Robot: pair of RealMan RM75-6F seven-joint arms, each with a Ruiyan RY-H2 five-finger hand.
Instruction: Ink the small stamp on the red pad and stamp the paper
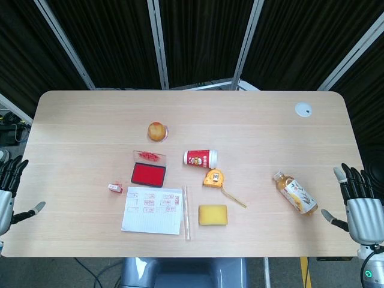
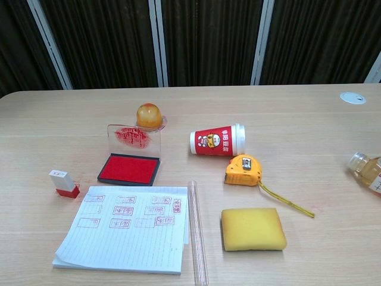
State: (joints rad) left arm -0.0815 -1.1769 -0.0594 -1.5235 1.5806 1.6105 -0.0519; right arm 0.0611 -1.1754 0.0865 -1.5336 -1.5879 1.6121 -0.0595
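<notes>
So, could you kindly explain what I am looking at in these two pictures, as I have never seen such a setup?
A two-armed robot sits at a wooden table. One picture looks down from its head, the other forward from its chest. At the table's edges in the head view you see the left robot hand and right robot hand, both open and holding nothing. On the table lie a small stamp, an open red ink pad, an already stamped paper pad, a tipped cup, a tape measure, a yellow sponge, a bottle and an orange ball.
</notes>
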